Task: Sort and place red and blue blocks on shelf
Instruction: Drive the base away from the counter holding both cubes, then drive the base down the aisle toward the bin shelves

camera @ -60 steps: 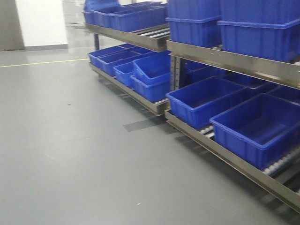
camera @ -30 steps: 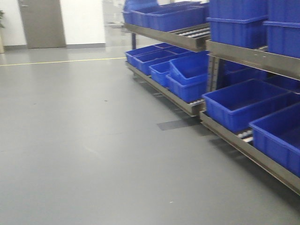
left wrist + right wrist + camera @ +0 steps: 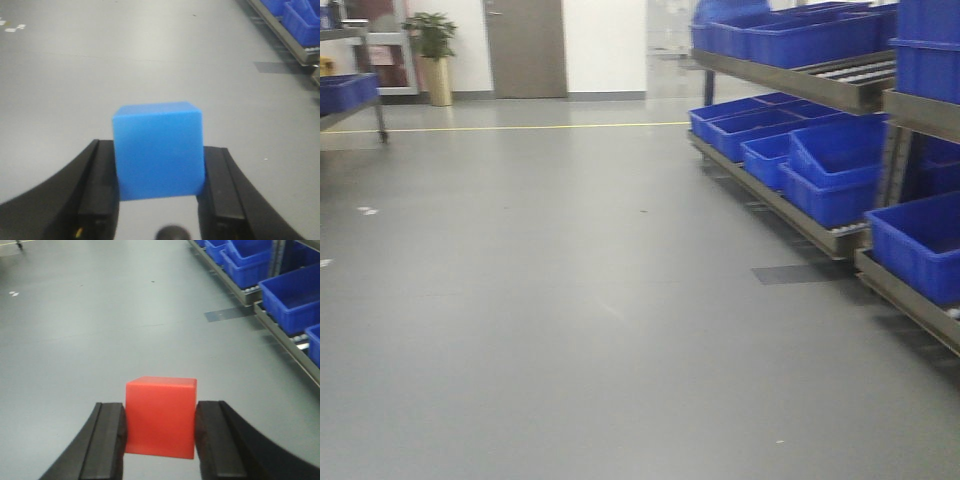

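My left gripper [image 3: 159,165] is shut on the blue block [image 3: 158,147] and holds it above the grey floor. My right gripper [image 3: 160,426] is shut on the red block [image 3: 160,416], also above the floor. The shelf [image 3: 800,212] is a steel rack along the right side in the front view, with several large blue bins [image 3: 832,165] on its tiers. It also shows at the top right of the right wrist view [image 3: 280,332] and of the left wrist view [image 3: 280,30]. Neither gripper shows in the front view.
Open grey floor [image 3: 570,300] stretches ahead. A dark patch [image 3: 790,272] lies on the floor beside the rack. A second rack with blue bins [image 3: 348,95] stands at far left. A potted plant [image 3: 432,55] and a door [image 3: 525,48] are at the back wall.
The front view has swung left: the rack slid from centre to the right edge, and the door, plant and left rack have come into view.
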Robot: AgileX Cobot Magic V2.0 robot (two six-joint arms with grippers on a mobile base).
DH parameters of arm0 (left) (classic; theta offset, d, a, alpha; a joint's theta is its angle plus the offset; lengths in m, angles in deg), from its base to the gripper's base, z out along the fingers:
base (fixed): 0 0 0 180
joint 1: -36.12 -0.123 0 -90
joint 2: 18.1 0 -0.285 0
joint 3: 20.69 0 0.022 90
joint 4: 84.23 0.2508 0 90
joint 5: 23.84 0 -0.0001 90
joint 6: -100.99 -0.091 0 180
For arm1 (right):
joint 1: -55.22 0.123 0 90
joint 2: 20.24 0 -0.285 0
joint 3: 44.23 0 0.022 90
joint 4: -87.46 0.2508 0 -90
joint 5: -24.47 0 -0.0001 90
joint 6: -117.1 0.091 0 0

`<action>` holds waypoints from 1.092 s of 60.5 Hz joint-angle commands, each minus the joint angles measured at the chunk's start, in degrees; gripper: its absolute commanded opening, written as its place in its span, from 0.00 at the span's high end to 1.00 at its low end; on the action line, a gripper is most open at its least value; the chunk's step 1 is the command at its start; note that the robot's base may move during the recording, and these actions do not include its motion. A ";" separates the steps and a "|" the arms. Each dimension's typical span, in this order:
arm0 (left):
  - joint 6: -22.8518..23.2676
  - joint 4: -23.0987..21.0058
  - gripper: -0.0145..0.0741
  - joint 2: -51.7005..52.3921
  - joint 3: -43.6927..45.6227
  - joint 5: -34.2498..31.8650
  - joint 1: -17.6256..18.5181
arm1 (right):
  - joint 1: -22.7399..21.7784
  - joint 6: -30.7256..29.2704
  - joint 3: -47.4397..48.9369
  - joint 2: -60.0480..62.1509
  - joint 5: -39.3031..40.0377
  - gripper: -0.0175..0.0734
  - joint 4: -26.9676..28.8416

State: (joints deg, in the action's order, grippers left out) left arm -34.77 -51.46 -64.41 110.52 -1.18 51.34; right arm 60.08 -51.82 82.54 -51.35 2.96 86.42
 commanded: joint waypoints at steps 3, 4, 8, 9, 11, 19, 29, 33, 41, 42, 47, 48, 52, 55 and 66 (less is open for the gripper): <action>0.06 1.14 0.70 0.16 1.68 -3.44 -0.03 | -0.28 -0.10 1.63 -0.26 5.38 0.75 -0.63; 0.06 1.14 0.70 0.16 1.68 -3.44 -0.03 | -0.28 -0.10 1.63 -0.26 5.38 0.75 -0.63; 0.06 1.14 0.70 0.16 1.68 -3.44 -0.03 | -0.28 -0.10 1.63 -0.26 5.38 0.75 -0.63; 0.06 1.14 0.70 0.16 1.68 -3.44 -0.03 | -0.28 -0.10 1.63 -0.26 5.38 0.75 -0.63; 0.06 1.14 0.70 0.16 1.68 -3.44 -0.03 | -0.28 -0.10 1.63 -0.26 5.38 0.75 -0.63; 0.06 1.14 0.70 0.16 1.68 -3.44 -0.03 | -0.28 -0.10 1.63 -0.26 5.38 0.75 -0.63; 0.06 1.14 0.70 0.16 1.68 -3.44 -0.03 | -0.28 -0.10 1.63 -0.26 5.38 0.75 -0.63; 0.06 1.14 0.70 0.16 1.68 -3.44 -0.03 | -0.28 -0.10 1.63 -0.26 5.38 0.75 -0.63; 0.06 1.14 0.70 0.16 1.68 -3.44 -0.03 | -0.28 -0.10 1.63 -0.26 5.38 0.75 -0.63; 0.06 1.14 0.70 0.16 1.68 -3.44 -0.03 | -0.28 -0.10 1.63 -0.26 5.38 0.75 -0.63; 0.06 1.14 0.70 0.16 1.68 -3.44 -0.03 | -0.28 -0.10 1.63 -0.26 5.38 0.75 -0.63; 0.06 1.14 0.70 0.16 1.68 -3.44 -0.03 | -0.28 -0.10 1.63 -0.26 5.38 0.75 -0.63; 0.06 1.14 0.70 0.16 1.68 -3.44 -0.03 | -0.28 -0.10 1.63 -0.26 5.38 0.75 -0.63; 0.06 1.14 0.70 0.16 1.68 -3.44 -0.03 | -0.28 -0.10 1.63 -0.26 5.38 0.75 -0.63; 0.06 1.14 0.70 0.16 1.68 -3.44 -0.03 | -0.28 -0.10 1.63 -0.26 5.38 0.75 -0.63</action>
State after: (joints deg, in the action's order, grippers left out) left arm -34.77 -51.46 -64.41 110.52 -1.18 51.34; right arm 60.08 -51.82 82.54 -51.35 2.96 86.42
